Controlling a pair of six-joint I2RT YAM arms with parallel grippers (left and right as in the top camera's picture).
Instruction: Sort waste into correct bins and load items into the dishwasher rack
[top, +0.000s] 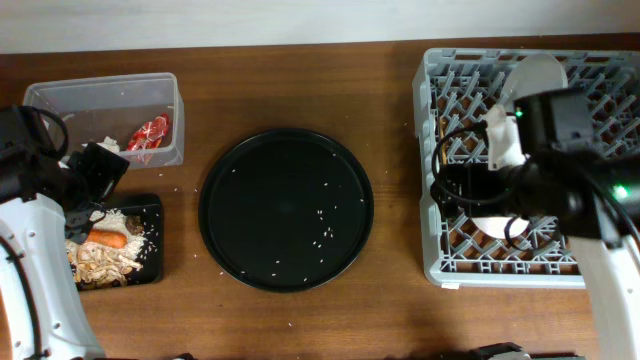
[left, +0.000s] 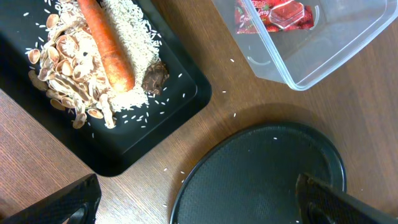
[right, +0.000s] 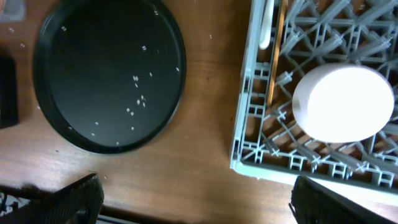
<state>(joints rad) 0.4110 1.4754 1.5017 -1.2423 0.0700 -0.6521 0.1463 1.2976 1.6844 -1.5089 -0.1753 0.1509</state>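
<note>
Both the left pincer (left: 199, 208) and the right pincer (right: 193, 202) gape, released and empty. At the overhead view's left, a smooth orange carrot (top: 108, 239) lies on grainy rice scraps (top: 130, 222) in the shallow black tray (top: 153, 266). The crumpled wrapper (top: 148, 135) sits in the clear plastic tub (top: 100, 100). At right, a rounded white bowl (right: 342, 102) rests in the grey pegged rack (top: 432, 150).

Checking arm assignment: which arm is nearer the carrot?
Left. The left arm hovers at the black tray holding the carrot; the right arm is far off, over the dishwasher rack.

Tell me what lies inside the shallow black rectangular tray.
The tray holds an orange carrot lying on a heap of white rice and beige shell-like scraps, plus a small brown lump. Anything under the heap is covered.
</note>
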